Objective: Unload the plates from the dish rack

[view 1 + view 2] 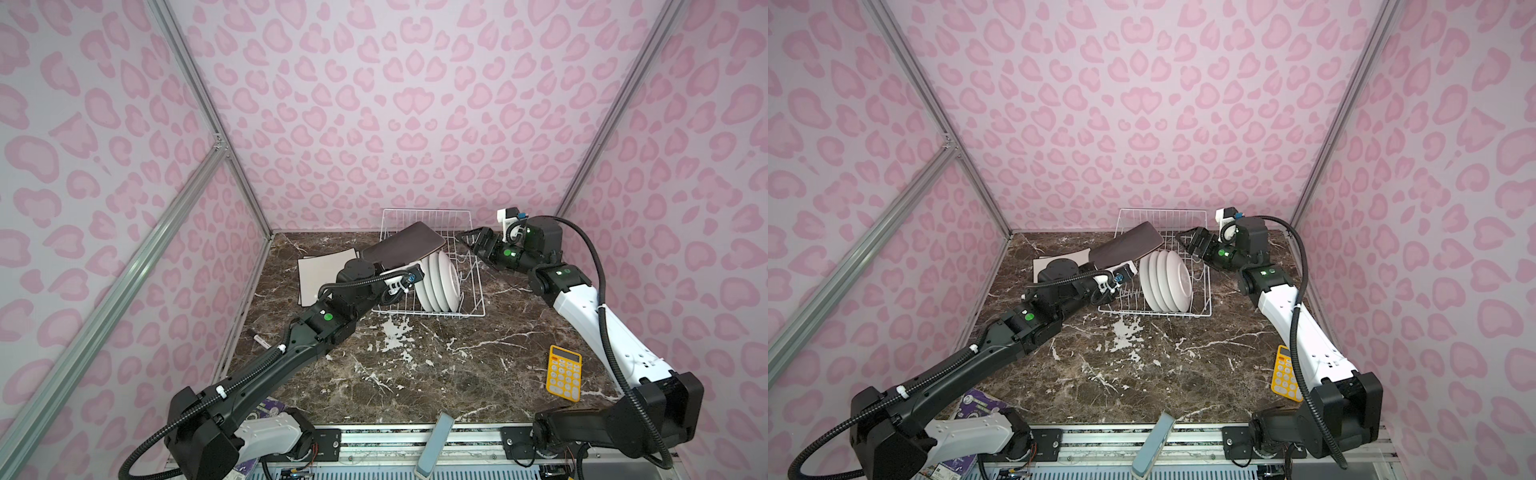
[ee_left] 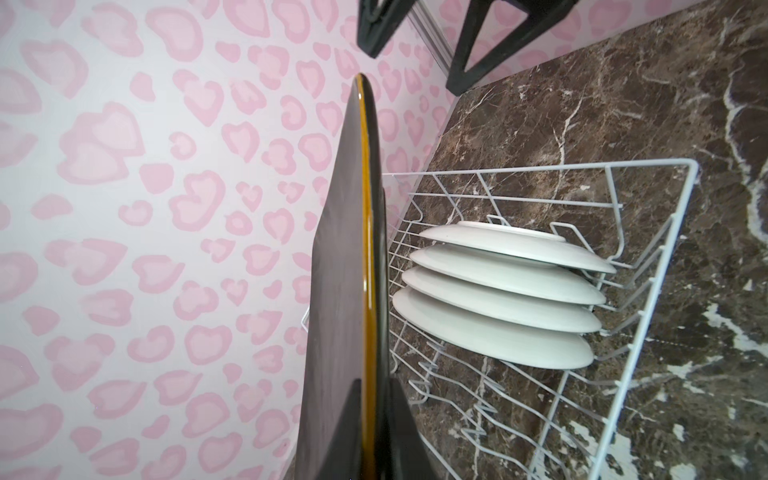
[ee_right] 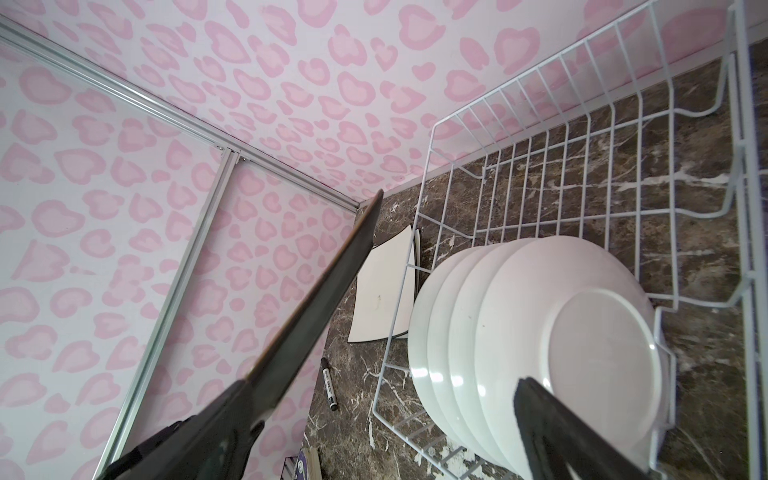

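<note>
Pink blotch-printed walls close in a brown veined marble tabletop (image 1: 415,374). At its far middle stands the rectangular white wire dish rack (image 1: 424,222), with four smooth round white plates (image 1: 440,286) on edge inside. The left gripper (image 2: 368,399) clamps the glossy dark brown square plate (image 1: 403,247), tilted above the rack's left side. Two cream-white square plates (image 1: 320,274) lie stacked flat left of the rack. The right gripper (image 1: 469,240) hangs wide open at the rack's far right.

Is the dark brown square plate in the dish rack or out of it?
Out. The left gripper, shut on the dark brown plate, holds it tilted above the dish rack; only round white plates stand inside.
</note>
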Robot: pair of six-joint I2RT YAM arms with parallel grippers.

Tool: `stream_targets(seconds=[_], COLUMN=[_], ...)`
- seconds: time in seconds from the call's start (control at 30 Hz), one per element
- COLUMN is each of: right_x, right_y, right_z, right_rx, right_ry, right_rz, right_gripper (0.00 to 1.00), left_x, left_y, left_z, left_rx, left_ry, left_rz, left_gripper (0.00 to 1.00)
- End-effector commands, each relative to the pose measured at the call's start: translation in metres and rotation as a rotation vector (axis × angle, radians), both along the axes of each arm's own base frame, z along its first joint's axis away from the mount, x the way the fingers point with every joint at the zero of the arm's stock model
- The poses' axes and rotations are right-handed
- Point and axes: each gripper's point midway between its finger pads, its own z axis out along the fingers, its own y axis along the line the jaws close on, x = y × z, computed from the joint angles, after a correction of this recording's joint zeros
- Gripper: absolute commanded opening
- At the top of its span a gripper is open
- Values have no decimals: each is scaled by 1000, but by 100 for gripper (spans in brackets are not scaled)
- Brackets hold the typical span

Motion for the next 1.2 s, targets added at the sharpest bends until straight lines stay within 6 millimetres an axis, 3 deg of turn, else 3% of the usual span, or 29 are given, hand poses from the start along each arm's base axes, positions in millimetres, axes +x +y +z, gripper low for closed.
stream_targets(seconds=[0.0, 0.23, 0.63, 1.17], right_x=[2, 5, 3, -2], right_y=[4, 18, 43, 60], right_z=[7, -9, -40, -55], right_rx=[23, 16, 9, 35], right_ry=[-21, 52, 136, 189], right_rz=[40, 137, 210, 291], right_gripper=[99, 95, 79, 38], left_x=[1, -10, -19, -26], left_y=[-5, -24, -42, -51], left_z=[60, 47, 29, 9], left_rx=[-51, 17, 37, 71], left_ry=[-291, -398, -419, -418], left_rz=[6, -11, -66, -96], left_gripper=[4, 4, 4, 4])
